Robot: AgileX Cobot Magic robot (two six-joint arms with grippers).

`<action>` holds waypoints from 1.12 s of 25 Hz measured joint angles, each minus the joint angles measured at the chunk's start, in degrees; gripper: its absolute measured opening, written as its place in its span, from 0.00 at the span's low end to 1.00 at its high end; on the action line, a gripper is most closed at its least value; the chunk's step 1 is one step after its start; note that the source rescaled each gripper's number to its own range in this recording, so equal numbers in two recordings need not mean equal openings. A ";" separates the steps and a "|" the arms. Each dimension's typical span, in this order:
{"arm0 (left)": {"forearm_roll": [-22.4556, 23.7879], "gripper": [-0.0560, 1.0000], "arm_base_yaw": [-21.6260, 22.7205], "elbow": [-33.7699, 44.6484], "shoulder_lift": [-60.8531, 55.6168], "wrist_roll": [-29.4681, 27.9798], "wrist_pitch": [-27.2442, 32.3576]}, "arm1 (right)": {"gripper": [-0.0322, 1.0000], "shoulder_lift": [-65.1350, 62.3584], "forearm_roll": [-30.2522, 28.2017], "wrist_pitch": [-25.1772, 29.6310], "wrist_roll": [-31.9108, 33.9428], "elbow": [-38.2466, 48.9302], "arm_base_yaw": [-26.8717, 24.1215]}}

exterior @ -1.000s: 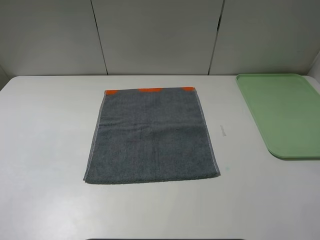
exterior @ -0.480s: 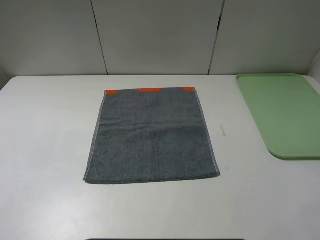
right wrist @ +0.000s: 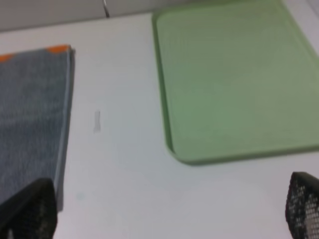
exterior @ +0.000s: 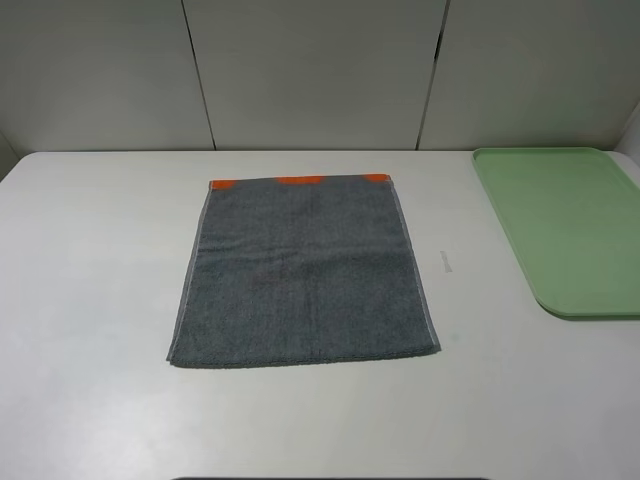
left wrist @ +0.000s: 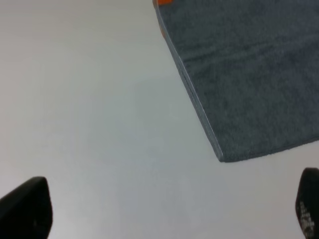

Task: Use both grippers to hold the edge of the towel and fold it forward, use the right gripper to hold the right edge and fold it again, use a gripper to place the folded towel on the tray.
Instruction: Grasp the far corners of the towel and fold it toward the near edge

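Observation:
The dark grey towel (exterior: 305, 270) lies flat and unfolded in the middle of the white table. Its plain near edge (exterior: 305, 358) faces the front, and orange marks (exterior: 300, 180) show along its far end. The light grey right edge (exterior: 418, 265) runs down its right side. The pale green tray (exterior: 565, 225) sits empty at the right. Neither gripper shows in the exterior high view. My left gripper (left wrist: 167, 209) is open above bare table beside the towel's (left wrist: 249, 74) near left corner. My right gripper (right wrist: 165, 209) is open over the table between the towel (right wrist: 30, 119) and the tray (right wrist: 234, 84).
A small grey mark (exterior: 445, 262) lies on the table between towel and tray. White wall panels (exterior: 320, 70) stand behind the table. The tray reaches the table's right edge. A dark strip (exterior: 330, 478) shows at the table's front edge.

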 joint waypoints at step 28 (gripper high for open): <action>3.35 0.97 -17.53 -14.50 41.04 15.66 -1.73 | 1.00 47.12 9.48 -3.58 -22.41 -20.04 11.26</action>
